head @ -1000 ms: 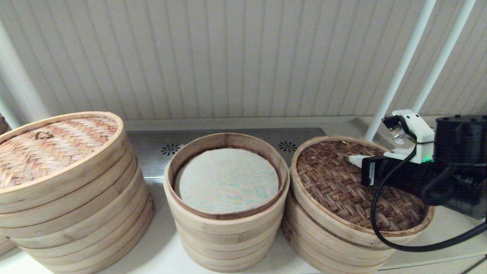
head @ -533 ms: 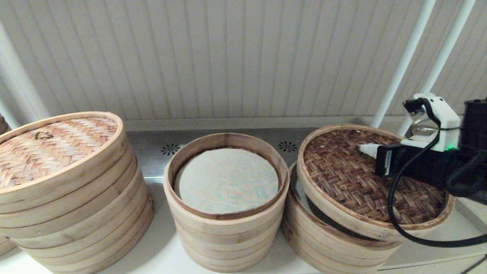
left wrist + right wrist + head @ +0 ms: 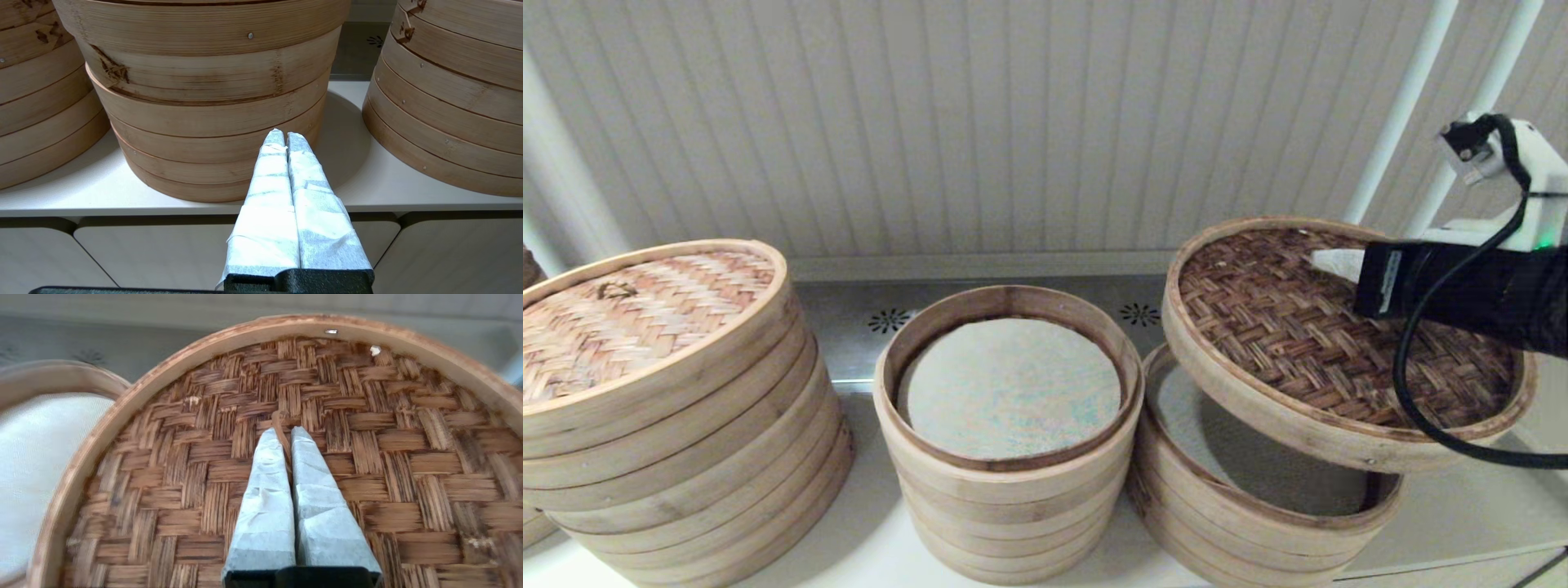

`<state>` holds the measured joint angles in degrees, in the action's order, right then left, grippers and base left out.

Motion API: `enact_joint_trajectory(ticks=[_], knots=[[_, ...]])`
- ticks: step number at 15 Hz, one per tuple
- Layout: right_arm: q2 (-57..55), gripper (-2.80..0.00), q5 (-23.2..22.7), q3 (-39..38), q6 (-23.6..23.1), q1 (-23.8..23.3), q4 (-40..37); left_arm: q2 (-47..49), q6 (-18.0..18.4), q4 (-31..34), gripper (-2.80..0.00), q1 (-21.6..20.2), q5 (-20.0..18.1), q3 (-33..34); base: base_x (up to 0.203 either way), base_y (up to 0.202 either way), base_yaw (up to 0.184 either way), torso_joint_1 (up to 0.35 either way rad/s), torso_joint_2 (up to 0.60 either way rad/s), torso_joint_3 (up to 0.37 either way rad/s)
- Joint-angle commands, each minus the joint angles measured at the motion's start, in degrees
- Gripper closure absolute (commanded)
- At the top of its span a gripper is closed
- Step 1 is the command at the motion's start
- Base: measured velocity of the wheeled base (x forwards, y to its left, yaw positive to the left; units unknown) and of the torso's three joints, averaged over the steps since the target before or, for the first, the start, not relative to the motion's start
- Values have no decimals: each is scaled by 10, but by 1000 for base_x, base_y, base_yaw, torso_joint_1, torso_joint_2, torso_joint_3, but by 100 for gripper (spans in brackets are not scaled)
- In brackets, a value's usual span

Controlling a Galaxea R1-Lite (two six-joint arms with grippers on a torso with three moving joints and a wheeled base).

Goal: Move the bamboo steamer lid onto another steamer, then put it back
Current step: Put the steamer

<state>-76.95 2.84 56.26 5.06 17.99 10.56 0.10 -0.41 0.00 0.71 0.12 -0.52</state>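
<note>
Above the pale counter [image 3: 874,531], herringbone-woven round bamboo steamer lid [image 3: 1331,343] in right hand [image 3: 284,435].

Dark woven bamboo steamer lid [image 3: 1339,343] hangs tilted above its open right-hand stack [image 3: 1241,498].

Bamboo steamer lid [image 3: 1327,347] aloft, tilted — right tool [image 3: 1333,263] atop — over an open steamer [image 3: 1176,482].

Backdrop: pale vertical-ribbed wall panelling [image 3: 980,122], full width. Two white slanted poles [image 3: 1401,122] at right. Steel plate [image 3: 849,318] w/ small vent rosettes along wall base. Off-white countertop [image 3: 359,179]; flat-front cabinet doors [image 3: 155,253] below, dark gaps btwn. Lighting soft, even.
</note>
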Motion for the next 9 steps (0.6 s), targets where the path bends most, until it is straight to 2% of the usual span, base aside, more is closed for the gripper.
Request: enact_joint_trajectory(ticks=[1, 7, 9], knots=[[-12, 0, 0, 51, 15, 22, -24, 0, -1, 0, 0, 0, 1, 0, 0, 0, 0, 0, 0, 0], [-64, 0, 4, 104, 24, 97, -41, 0, 0, 0, 0, 0, 1, 0, 0, 0, 0, 0, 0, 0], [-98, 0, 19, 139, 24, 127, -42, 0, 0, 0, 0, 0, 1, 0, 0, 0, 0, 0, 0, 0]])
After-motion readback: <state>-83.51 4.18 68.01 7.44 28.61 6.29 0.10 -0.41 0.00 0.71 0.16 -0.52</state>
